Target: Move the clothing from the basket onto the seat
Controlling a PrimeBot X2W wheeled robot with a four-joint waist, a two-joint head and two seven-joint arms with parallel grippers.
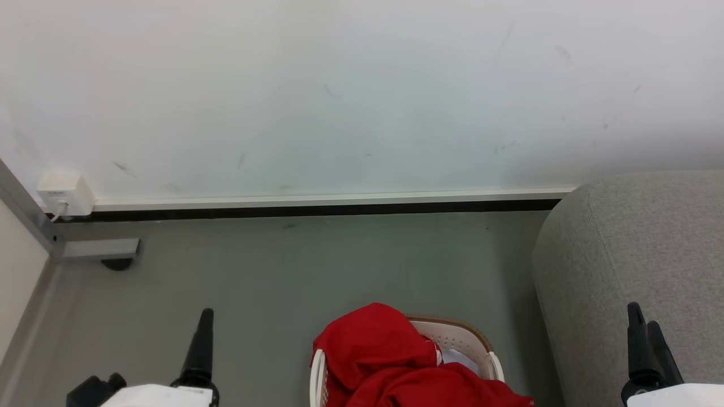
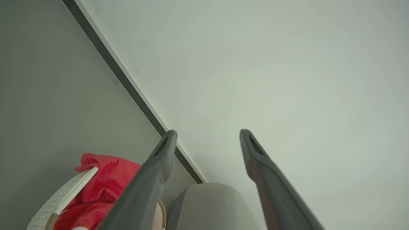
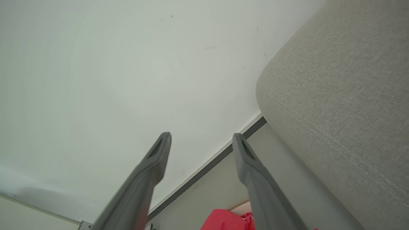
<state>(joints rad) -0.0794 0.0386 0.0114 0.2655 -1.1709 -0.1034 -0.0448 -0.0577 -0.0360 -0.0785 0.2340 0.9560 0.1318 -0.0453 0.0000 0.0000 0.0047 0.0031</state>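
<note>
Bright red clothing [image 1: 390,362] is heaped in the cream-white basket [image 1: 461,334] on the grey floor at the bottom middle of the head view. The light grey seat [image 1: 633,254] rises to the right of the basket. My left gripper [image 1: 205,316] hangs open left of the basket, holding nothing. My right gripper [image 1: 642,319] hangs open over the seat's front, also holding nothing. The left wrist view has the left gripper [image 2: 207,134] open, with the clothing [image 2: 102,182], basket [image 2: 60,199] and seat [image 2: 211,204] low down. In the right wrist view the right gripper [image 3: 201,137] is open beside the seat [image 3: 335,95], above the clothing [image 3: 227,220].
A white wall [image 1: 339,96] with a white skirting strip and a dark gap closes off the floor behind. A white socket box [image 1: 65,193] sits on the wall at left, beside a grey frame post [image 1: 22,212] and its foot. Bare grey floor [image 1: 317,265] lies between wall and basket.
</note>
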